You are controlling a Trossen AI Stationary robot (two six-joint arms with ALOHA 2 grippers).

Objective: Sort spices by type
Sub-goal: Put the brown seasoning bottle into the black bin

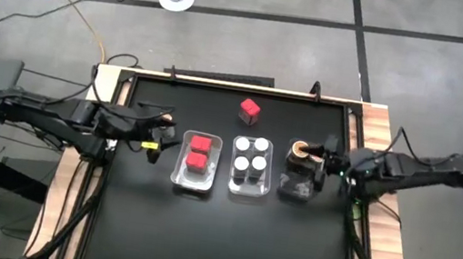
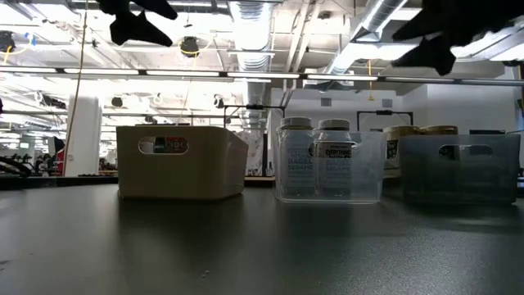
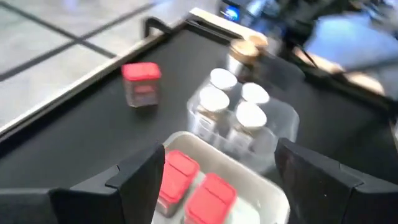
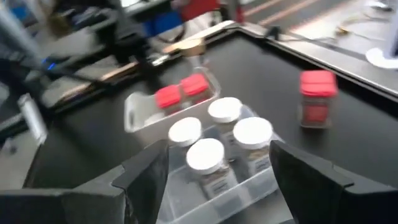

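Two red boxes [image 1: 197, 154] sit in the left off-white tray [image 1: 177, 175], and four white-lidded jars [image 1: 251, 156] stand in the middle tray [image 1: 247, 190]. A tan-lidded jar [image 1: 300, 149] stands at the far end of the right tray [image 1: 293, 194]. One more red box [image 1: 249, 108] stands alone on the table, toward the far edge. My left gripper [image 1: 162, 133] hangs open just left of the red-box tray, with the red boxes [image 3: 196, 186] below and ahead of it in its wrist view. My right gripper [image 1: 326, 159] is open at the right tray's right side, raised, facing the white jars [image 4: 217, 140].
The three trays stand side by side across the middle of the black table [image 1: 215, 237]. In the low view they show as a row [image 2: 327, 164], with both grippers held above them. Bare tabletop lies on the near side and around the lone red box [image 3: 141, 84].
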